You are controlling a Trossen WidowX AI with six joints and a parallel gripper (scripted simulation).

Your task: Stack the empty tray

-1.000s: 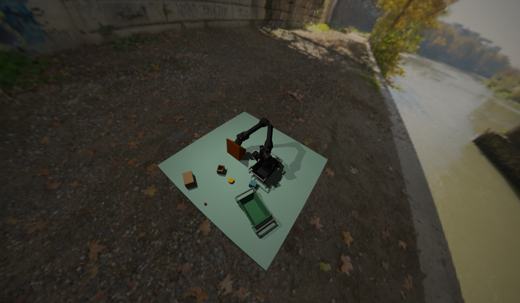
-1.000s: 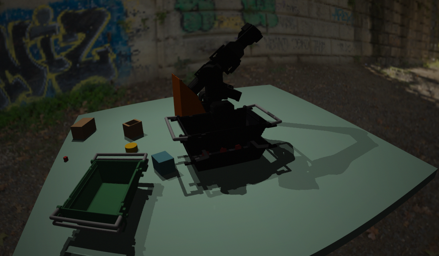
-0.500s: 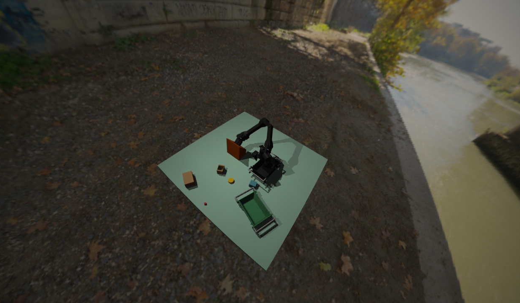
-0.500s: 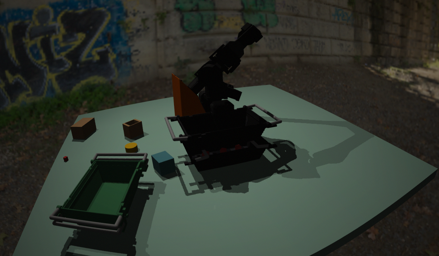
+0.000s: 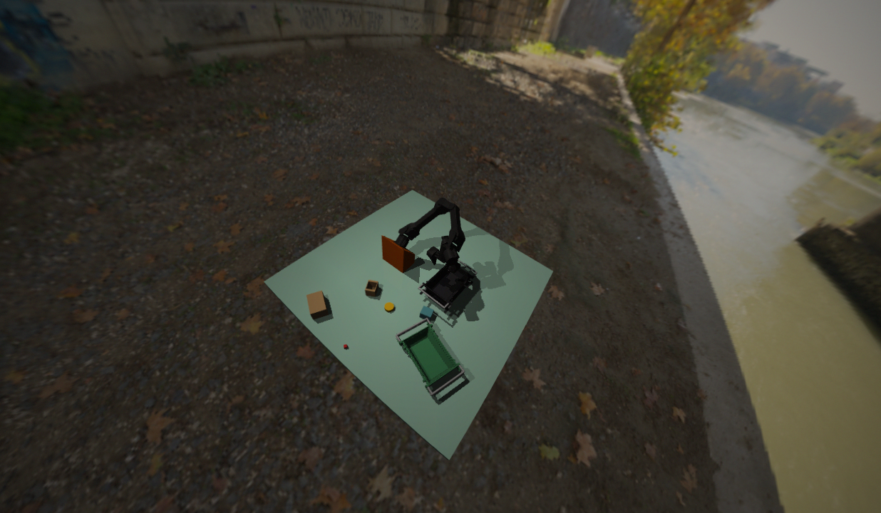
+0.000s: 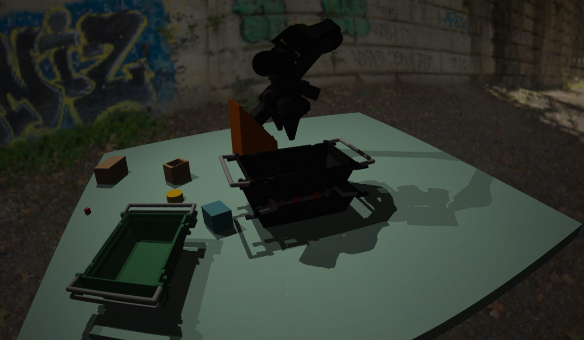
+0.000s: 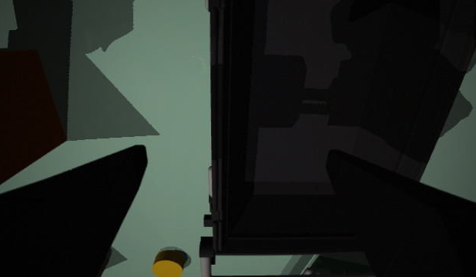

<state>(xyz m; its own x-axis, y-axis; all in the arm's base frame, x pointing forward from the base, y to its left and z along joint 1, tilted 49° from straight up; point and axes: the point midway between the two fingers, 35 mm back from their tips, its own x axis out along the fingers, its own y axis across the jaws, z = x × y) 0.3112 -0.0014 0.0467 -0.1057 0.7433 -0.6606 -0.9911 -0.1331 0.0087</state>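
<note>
The black empty tray [image 6: 302, 174] [image 7: 292, 215] sits above the loaded black tray [image 6: 304, 211] and looks about level. Its own wire bars stand out over its ends. Several red blocks [image 6: 296, 199] show in the gap between the trays. Grey bar parts of the loaded tray [image 6: 268, 208] run inward under the upper tray; their middles are hidden. My gripper [image 6: 285, 133] [image 7: 238, 155] is open and empty, with its fingertips above and behind the upper tray's far long rim in the exterior view. In the wrist view the fingers lie on either side of that rim, clear of it.
A green tray [image 5: 457, 386] [image 6: 133, 287] with its bars out stands nearby. A blue cube [image 5: 427, 311] [image 6: 218, 217] is between the trays. An orange wedge [image 5: 397, 254] [image 6: 251, 135], yellow disc [image 5: 389, 307] [image 6: 175, 196], open brown box [image 6: 177, 172], brown block [image 6: 110, 171] and red cube [image 6: 87, 210] also stand there.
</note>
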